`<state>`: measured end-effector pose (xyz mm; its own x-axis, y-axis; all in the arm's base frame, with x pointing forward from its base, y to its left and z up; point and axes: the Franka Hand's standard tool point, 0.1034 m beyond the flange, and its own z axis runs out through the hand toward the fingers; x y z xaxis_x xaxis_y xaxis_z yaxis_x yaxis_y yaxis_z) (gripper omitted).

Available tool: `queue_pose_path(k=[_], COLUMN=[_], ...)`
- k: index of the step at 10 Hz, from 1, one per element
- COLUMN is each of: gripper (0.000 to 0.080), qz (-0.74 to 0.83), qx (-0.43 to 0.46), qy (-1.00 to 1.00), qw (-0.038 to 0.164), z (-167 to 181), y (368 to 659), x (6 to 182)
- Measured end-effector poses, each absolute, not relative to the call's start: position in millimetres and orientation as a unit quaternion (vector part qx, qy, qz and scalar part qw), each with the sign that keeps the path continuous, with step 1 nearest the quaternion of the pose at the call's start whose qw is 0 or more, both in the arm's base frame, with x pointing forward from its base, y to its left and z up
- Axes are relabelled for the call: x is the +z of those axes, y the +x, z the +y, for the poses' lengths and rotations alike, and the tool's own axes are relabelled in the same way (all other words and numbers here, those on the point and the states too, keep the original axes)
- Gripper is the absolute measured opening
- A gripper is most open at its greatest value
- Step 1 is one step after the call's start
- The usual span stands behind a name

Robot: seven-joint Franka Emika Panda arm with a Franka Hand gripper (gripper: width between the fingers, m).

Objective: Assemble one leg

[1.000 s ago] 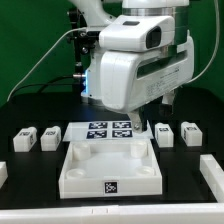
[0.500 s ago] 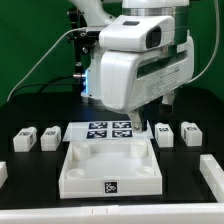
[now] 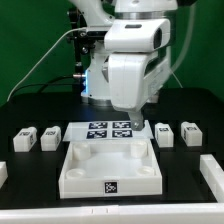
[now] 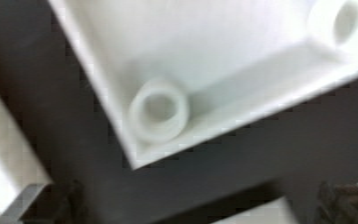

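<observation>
Four small white legs with marker tags lie on the black table: two at the exterior view's left (image 3: 25,139) (image 3: 49,137) and two at its right (image 3: 164,133) (image 3: 189,133). The large white tray-like piece (image 3: 72,160) lies in front of the centre. My gripper (image 3: 137,122) hangs over the table by the tray's near right corner. In the blurred wrist view, the gripper (image 4: 185,205) is open and empty. Its dark fingertips (image 4: 23,203) stand far apart above the table, beside a tray corner (image 4: 211,70) with a round socket (image 4: 158,106).
The arm's white body (image 3: 135,60) fills the middle of the exterior view, with cables behind it. Two more white parts lie at the table's left edge (image 3: 3,172) and right edge (image 3: 212,172). A green backdrop stands behind.
The hand has swung toward the exterior view's left. The fingers now hang beside the tray's near right corner. No part has moved.
</observation>
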<state>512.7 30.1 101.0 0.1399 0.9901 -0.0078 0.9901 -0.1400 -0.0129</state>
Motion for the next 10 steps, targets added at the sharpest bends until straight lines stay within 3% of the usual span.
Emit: queue_pose_path(k=[3, 6, 10], gripper=[0.0650, 0.0650, 0.0650], qz=[-0.774, -0.765, -0.747], qx=[0.005, 0.007, 0.004], qy=[-0.634, -0.644, -0.664], qw=[-0.004, -0.001, 0.008], z=[8.1, 7.0, 1.6], y=[505.3, 502.5, 444.6], x=[95.9, 92.5, 47.3])
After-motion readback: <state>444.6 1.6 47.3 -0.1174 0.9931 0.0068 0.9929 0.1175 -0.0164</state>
